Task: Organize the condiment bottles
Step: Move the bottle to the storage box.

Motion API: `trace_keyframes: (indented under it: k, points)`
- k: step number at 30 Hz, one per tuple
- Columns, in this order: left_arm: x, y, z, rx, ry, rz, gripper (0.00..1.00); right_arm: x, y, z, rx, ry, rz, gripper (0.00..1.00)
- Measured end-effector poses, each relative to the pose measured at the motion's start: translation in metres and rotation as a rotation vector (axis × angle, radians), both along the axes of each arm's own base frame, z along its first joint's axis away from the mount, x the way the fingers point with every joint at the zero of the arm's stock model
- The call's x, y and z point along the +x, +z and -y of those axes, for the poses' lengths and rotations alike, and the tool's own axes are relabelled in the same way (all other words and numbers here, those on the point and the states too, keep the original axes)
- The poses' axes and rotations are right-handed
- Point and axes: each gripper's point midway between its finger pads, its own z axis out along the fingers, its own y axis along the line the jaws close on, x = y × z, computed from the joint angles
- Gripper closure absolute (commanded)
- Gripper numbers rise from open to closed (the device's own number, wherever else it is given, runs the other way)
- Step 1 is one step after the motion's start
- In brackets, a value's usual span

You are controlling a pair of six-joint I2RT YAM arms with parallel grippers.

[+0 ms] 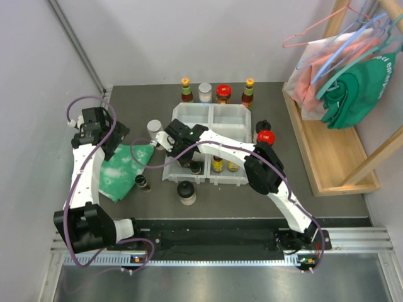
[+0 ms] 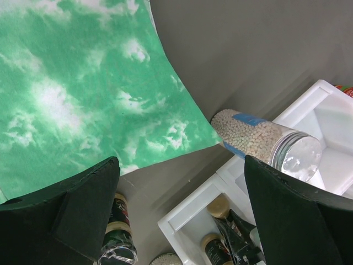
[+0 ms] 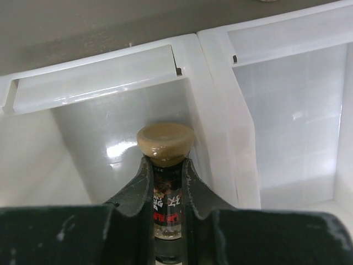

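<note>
At far left, we are seeing the left hand [image 2: 179, 165] hovering wide open and gripping nothing, above the edge of a green-and-white cloth [image 1: 123, 167] that is lying on the dark tabletop [image 1: 145, 100]. Just right of the cloth, a small dark bottle [image 1: 143, 183] is standing on the tabletop. Farther back, a clear jar of white beads [image 1: 154, 129] is standing near the left wall of a white tray [image 1: 211, 113]. A black-lidded jar [image 1: 186, 192] is sitting just in front of the tray.

In the tray's front-left compartment, the right hand [image 3: 165, 165] is reaching down and gripping a slim dark bottle [image 3: 165, 141] by the body, above its tan base. We cannot tell whether the bottle is touching the compartment floor. More small bottles [image 1: 217, 165] are standing in the front compartments to its right.

Behind the tray, four are lining the far edge of the tabletop: a yellow-capped sauce bottle [image 1: 186, 90], a pale-lidded jar [image 1: 205, 92], a red-lidded jar [image 1: 223, 94] and a second sauce bottle [image 1: 249, 92]. Just beside the tray's right wall, a red-lidded bottle [image 1: 266, 137] is standing with a black-capped one [image 1: 262, 125] behind it.

At far right, a wooden rack [image 1: 327, 157] is carrying hangers and a green garment [image 1: 356, 88].
</note>
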Motion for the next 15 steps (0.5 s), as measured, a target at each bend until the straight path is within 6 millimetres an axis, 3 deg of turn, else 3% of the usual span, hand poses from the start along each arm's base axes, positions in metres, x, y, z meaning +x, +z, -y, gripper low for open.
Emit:
trace_keyframes:
  k: [15]
  points:
    - [0.0007, 0.0006, -0.0008, 0.000, -0.001, 0.004, 0.01, -0.0011, 0.0080, 0.0073, -0.004, -0.040, 0.014, 1.00]
